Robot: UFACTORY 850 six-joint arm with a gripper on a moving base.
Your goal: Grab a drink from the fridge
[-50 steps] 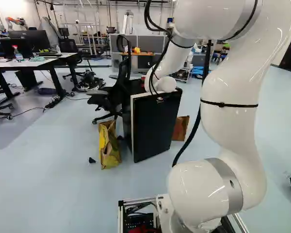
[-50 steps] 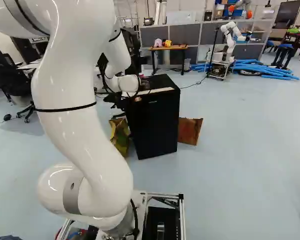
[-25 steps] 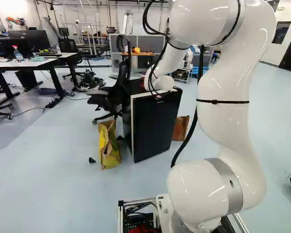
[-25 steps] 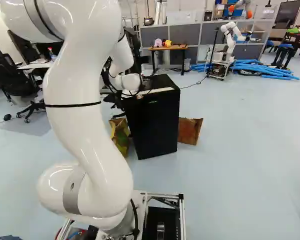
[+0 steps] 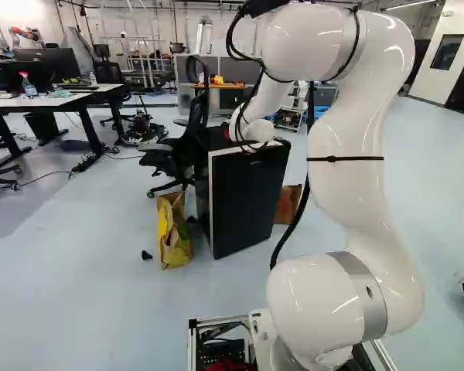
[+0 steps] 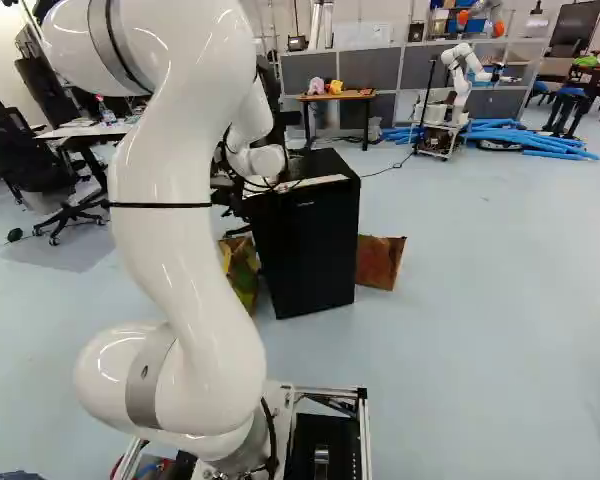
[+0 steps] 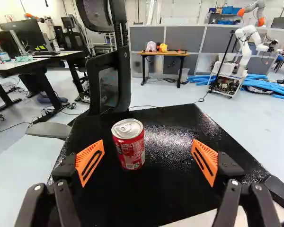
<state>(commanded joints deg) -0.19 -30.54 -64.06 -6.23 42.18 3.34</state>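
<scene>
We are at the part where we get ready to grab the drink. It is a red can (image 7: pixel 128 147), and it stands upright on the flat black top of the small fridge (image 6: pixel 308 250), so we think we do not need to open any door. Our gripper (image 7: pixel 147 158) is at the top of the fridge, with the can in the gap as the wrist view shows it. The can is not in the middle: it is nearer to one finger than to the other. We cannot tell if the fingers reach far enough along its sides. Next, we should slide over a bit so the can sits in the middle, go a little closer if we need to, and then squeeze. If we close with it off to one side, one finger may push the can first and tip it over. The fingers are wide open, with much more room than the can needs. They hold nothing, and we see a gap between the can and each orange pad (image 7: pixel 91 161).
</scene>
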